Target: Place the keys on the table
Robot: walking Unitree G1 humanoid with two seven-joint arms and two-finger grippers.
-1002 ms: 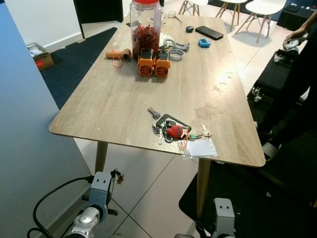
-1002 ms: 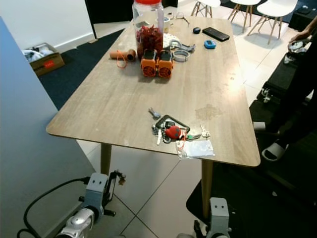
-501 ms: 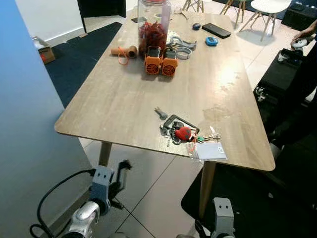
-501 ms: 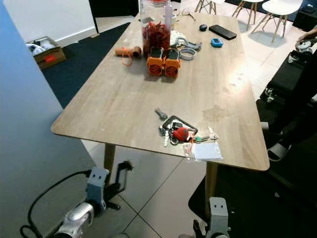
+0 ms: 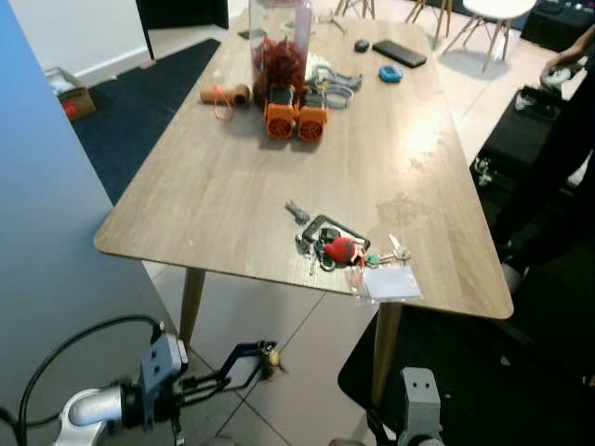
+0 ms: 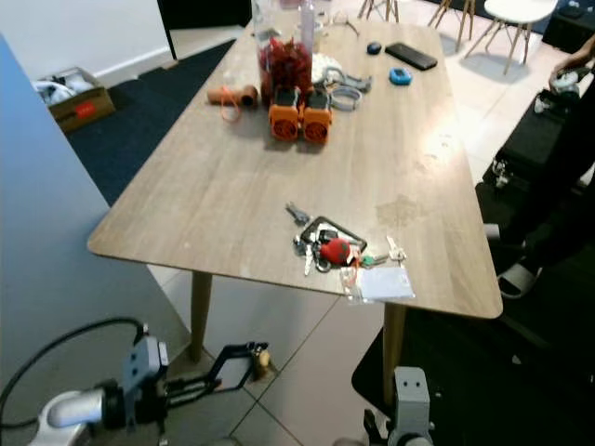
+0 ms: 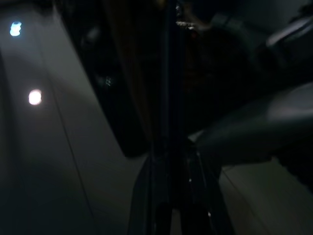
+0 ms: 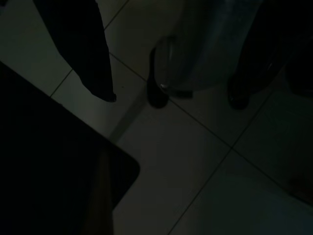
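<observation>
Now left tool swung forward and up since half second ago, fingers nearly together, gripping keys, below worktop edge. Other keys already lie on worktop near front right edge, beside card; task not done yet. Those keys well above and right of left tool. Right tool hangs idle; finger state unclear.

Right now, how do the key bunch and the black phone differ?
The key bunch lies by the near edge; the black phone lies at the far end. The key bunch is a tangled cluster with a red tag; the black phone is one flat slab. Both rest on the wooden table.
</observation>
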